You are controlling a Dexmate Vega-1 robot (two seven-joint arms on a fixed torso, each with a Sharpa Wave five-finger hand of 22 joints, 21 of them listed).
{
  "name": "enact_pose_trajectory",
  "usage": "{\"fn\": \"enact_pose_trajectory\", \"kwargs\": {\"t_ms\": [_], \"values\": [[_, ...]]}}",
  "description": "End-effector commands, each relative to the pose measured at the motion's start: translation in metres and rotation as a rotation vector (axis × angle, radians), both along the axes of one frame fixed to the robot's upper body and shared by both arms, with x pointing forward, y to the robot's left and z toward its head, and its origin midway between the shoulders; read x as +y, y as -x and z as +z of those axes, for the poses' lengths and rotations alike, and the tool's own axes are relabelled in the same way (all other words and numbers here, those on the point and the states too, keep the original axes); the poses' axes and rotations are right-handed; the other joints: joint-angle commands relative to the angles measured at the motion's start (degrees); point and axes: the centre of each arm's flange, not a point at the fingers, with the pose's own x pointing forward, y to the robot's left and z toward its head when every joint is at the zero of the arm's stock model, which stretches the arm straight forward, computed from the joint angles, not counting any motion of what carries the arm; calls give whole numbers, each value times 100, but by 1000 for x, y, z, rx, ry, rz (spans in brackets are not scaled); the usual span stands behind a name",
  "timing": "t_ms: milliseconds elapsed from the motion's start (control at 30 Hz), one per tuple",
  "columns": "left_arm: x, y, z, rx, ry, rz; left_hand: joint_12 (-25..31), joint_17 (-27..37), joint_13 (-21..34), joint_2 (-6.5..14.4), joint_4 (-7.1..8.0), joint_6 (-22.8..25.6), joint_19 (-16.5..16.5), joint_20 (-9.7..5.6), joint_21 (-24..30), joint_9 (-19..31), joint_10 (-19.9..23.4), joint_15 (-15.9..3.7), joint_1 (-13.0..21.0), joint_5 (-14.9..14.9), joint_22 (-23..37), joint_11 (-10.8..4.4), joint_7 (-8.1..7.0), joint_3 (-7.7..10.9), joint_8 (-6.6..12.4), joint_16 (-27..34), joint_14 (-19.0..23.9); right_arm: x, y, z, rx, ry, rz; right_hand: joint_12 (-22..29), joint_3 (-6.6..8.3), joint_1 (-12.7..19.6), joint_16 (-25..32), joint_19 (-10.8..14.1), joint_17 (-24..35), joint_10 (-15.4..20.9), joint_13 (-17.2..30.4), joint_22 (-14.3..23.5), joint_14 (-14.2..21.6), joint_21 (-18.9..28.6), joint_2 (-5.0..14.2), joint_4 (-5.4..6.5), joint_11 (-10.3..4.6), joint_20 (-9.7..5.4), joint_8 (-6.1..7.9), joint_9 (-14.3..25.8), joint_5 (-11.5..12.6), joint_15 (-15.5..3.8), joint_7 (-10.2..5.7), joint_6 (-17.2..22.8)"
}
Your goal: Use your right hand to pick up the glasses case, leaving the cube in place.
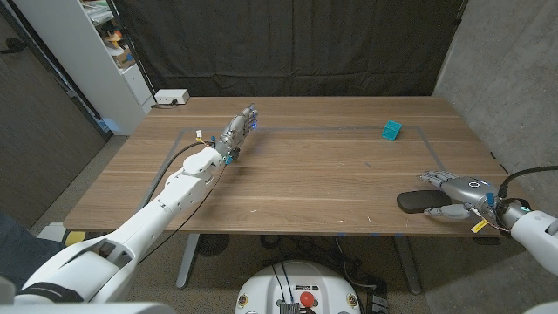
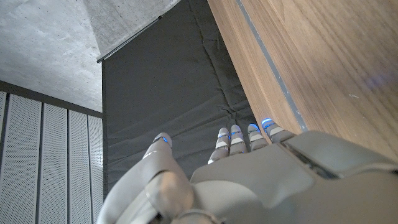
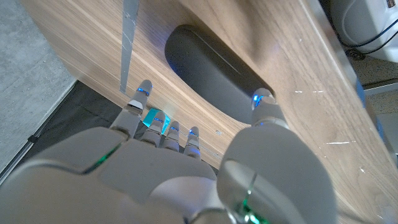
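Dark grey oval glasses case (image 1: 423, 201) lies near the front edge of the wooden table (image 1: 305, 174), right side. Right hand (image 1: 462, 194) sits just beside it, fingers (image 3: 140, 102) spread, thumb at its end, grip not evident. Small teal cube (image 1: 391, 130) stands well behind the case. Left hand (image 1: 239, 125) hovers far left of it, fingers together, empty.

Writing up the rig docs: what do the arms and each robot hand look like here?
Both arms have white, rounded shells. The left arm carries a black cable along its forearm, with yellow tags near the wrist. Each robot hand, left and right, is grey metallic with blue-lit fingertips; the right wrist shows a black cable, a yellow tag and a green light.
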Motion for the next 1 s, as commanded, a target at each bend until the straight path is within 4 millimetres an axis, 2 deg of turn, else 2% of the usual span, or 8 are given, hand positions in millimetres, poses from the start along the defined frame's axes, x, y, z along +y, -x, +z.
{"fn": "enact_pose_trajectory", "kwargs": {"t_ms": [33, 300, 533, 833, 900, 1000], "values": [[-1, -2, 0, 3, 1, 0, 16, 32, 16, 47, -39, 39, -40, 17, 22, 17, 14, 13, 14, -37, 34, 8, -1, 5, 20, 25, -8, -3, -7, -4, 22, -2, -9, 52, 27, 88, 66, 75, 8, 57, 19, 12, 46, 26, 11, 35, -19, 3, 28, 16, 54, -19, -13, 8], [0, -3, -2, 8, 3, 5, 15, 32, 16, 49, -42, 37, -42, 24, 23, 17, 12, 7, 11, -37, 34, 4, 3, 4, 17, 26, -6, -5, -11, -9, 54, -4, -7, 84, 29, 122, 91, 150, 11, 131, 19, 11, 99, 45, 9, 46, -35, -15, 75, 17, 76, -39, -40, 113], [0, -4, -5, 13, 11, 2, 17, 32, 16, 50, -45, 42, -43, 24, 24, 17, 19, 6, 10, -37, 34, 4, -3, 2, 18, 26, -4, -6, -10, -11, 91, 6, -6, 147, 24, 181, 158, 400, 16, 312, 18, 9, 278, 103, -7, 69, -39, -79, 156, 19, 117, -96, -56, 337], [-1, -6, -6, 13, 14, -4, 12, 32, 16, 51, -48, 49, -42, 22, 26, 17, 10, 7, 9, -37, 34, 3, -1, 1, 18, 26, -3, -7, -11, -4, 97, 12, -10, 204, 21, 229, 199, 573, 17, 509, 19, 6, 413, 123, -15, 84, -49, -95, 205, 19, 146, -105, -91, 518], [-1, -6, -7, 15, 16, -5, 13, 32, 16, 51, -48, 48, -43, 27, 25, 17, 10, 7, 8, -37, 34, 0, 0, 1, 18, 25, -5, -7, -12, -2, 97, 14, -10, 212, 20, 239, 217, 632, 19, 546, 19, 6, 469, 131, -11, 92, -50, -79, 226, 19, 153, -132, -97, 591], [-1, -7, -9, 19, 19, -5, 14, 32, 17, 52, -49, 50, -44, 24, 25, 17, 14, 6, 7, -37, 34, 3, 1, 0, 18, 26, -4, -7, -13, 0, 93, 16, -6, 243, 24, 280, 265, 850, 21, 681, 21, 6, 627, 166, 1, 106, -63, -70, 263, 20, 171, -192, -117, 760]]}}
